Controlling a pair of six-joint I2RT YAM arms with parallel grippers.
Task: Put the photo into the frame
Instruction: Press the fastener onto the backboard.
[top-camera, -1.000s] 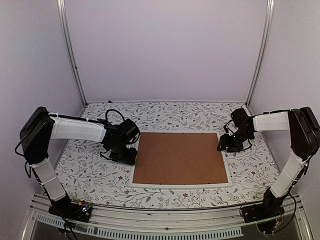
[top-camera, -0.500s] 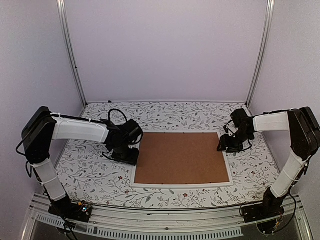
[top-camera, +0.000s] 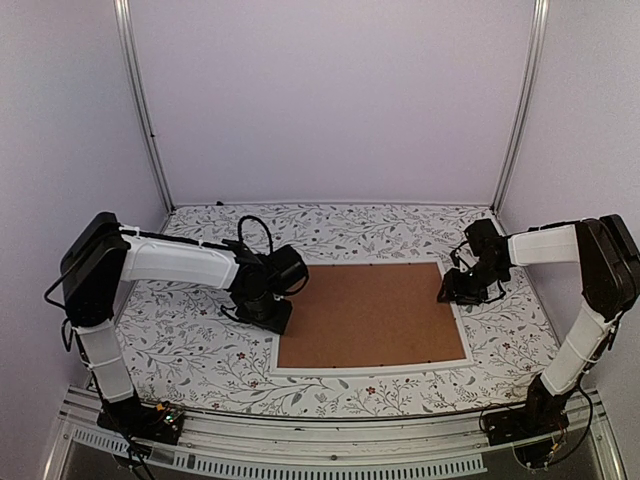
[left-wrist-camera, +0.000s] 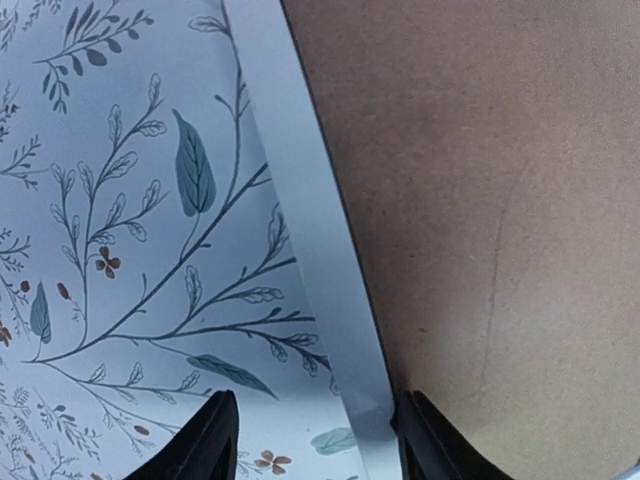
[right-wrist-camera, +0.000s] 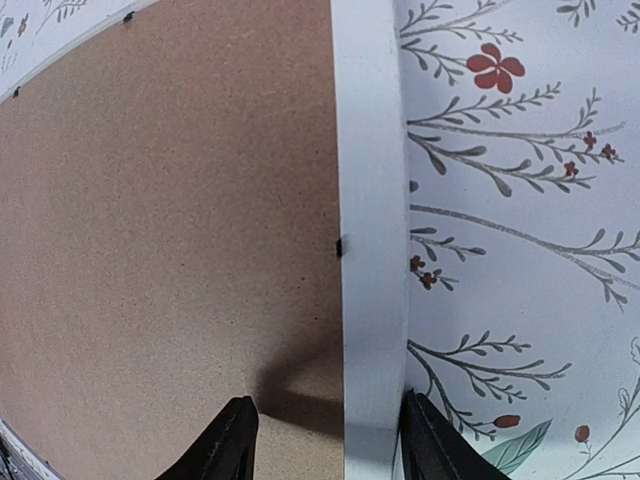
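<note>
One frame (top-camera: 370, 367) lies back up on the floral tablecloth (top-camera: 190, 345), filled by one brown backing board (top-camera: 370, 312). Its left border runs between the fingers of the left gripper (top-camera: 272, 318) and its right border between those of the right gripper (top-camera: 452, 292). The top view alone shows the whole frame and both arms. Only the wrist views show that both grippers are released: the left gripper (left-wrist-camera: 315, 430) has one finger (left-wrist-camera: 215, 450) over the cloth, clear of the border, and the other over the board, while the right gripper (right-wrist-camera: 330, 430) has its outer finger (right-wrist-camera: 430, 445) just beside the border's edge, below one small black tab (right-wrist-camera: 339, 245).
</note>
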